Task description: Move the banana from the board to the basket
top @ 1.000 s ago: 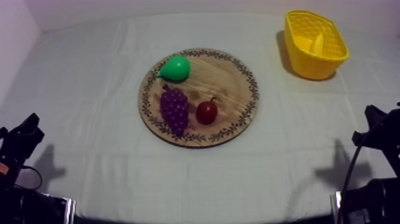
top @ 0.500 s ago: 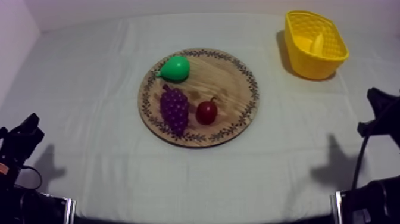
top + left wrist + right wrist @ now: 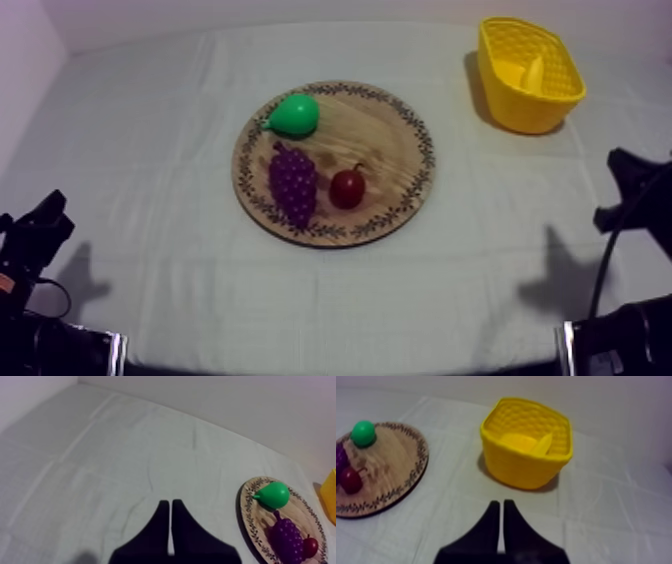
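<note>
Top view looks down on a desk (image 3: pixel 150 140) under a grey-white cloth. Near its middle lies a round wooden board (image 3: pixel 385 130) whose rim carries a dark printed ring of small leaf-like sprigs. Three toy fruits sit on the board. A green pear (image 3: pixel 295 116) is at the far left part. A purple bunch of grapes (image 3: pixel 293 185) lies just in front of the pear. A small red fruit (image 3: pixel 348 188) with a dark stalk sits just beside the grapes, on their right.

The yellow toy banana (image 3: pixel 535 72) is off the board. It lies inside the yellow basket (image 3: pixel 520 112), a tub with a lattice-textured wall. The banana leans aslant against the basket's inner side, one end up near the rim. The basket stands on the cloth at the far right of the desk, well apart from the board.

In the left wrist view, the left pincer (image 3: pixel 171 503) has its two black fingers pressed together into a narrow wedge with a thin slit between them, and it grips nothing. It hangs over bare cloth, well apart from the board. In the top view this arm sits low at the near left corner of the desk.

In the right wrist view, the right pincer (image 3: pixel 501 503) is likewise closed, fingers side by side and empty. It points toward the basket over the bare cloth in front of it and does not touch it. In the top view this arm shows as a black shape at the right edge, apart from the basket.
</note>
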